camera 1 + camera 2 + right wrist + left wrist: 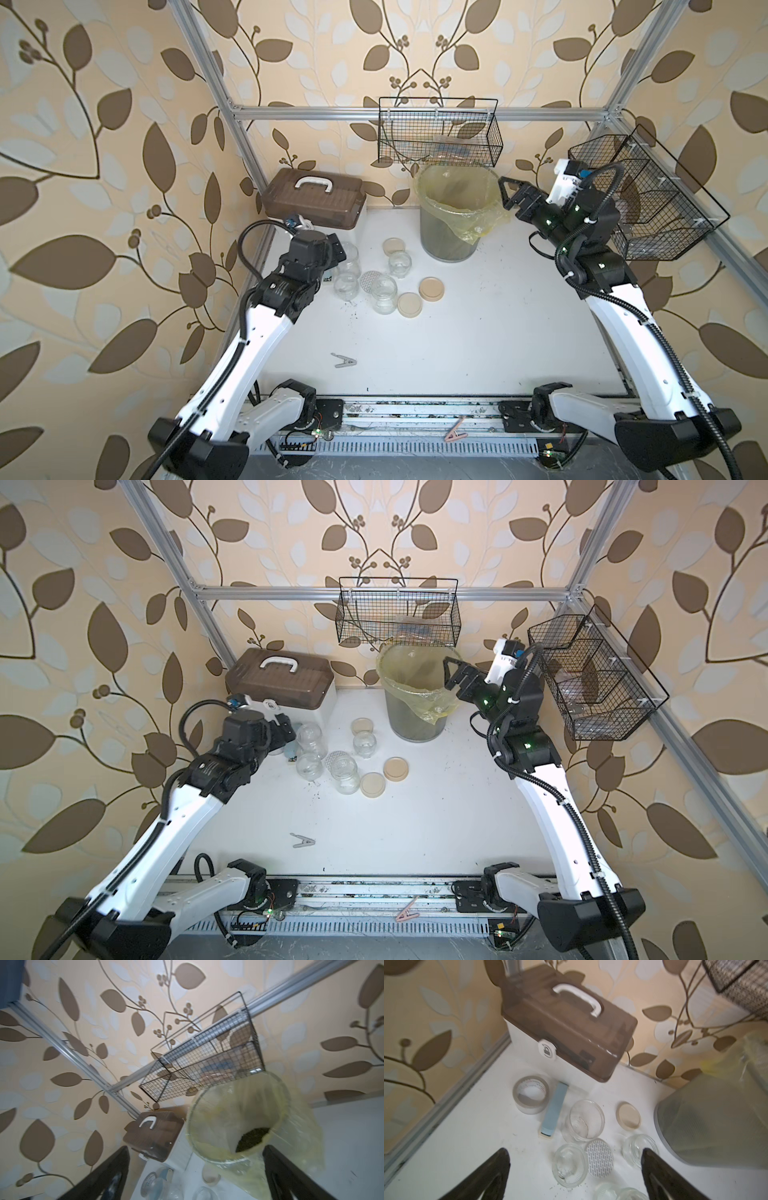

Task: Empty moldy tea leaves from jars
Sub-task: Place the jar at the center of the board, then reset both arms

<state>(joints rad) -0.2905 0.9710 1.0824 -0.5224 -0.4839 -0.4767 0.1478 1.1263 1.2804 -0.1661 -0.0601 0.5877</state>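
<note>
Four clear jars (383,294) stand upright and uncovered on the tabletop (457,332), grouped close together to the left of the bin (444,243). They look empty except for a few specks. A dotted lid (368,281) lies flat among them. Three beige lids lie flat nearby: one (394,246) behind the group and two (431,289) (409,304) touching each other on its right.

The tea leaves (252,1138) show in the right wrist view as a dark heap at the bottom of the bin, inside its yellow liner (478,224). Loose crumbs (353,305) also dot the tabletop near the jars.

The left jaws stand wide apart above the jars and grip nothing. The right jaws are also spread wide and empty, held high at the right side of the bin's rim.

A brown-lidded box (316,199) sits in the back left corner. A roll of tape (531,1097) lies in front of it.
</note>
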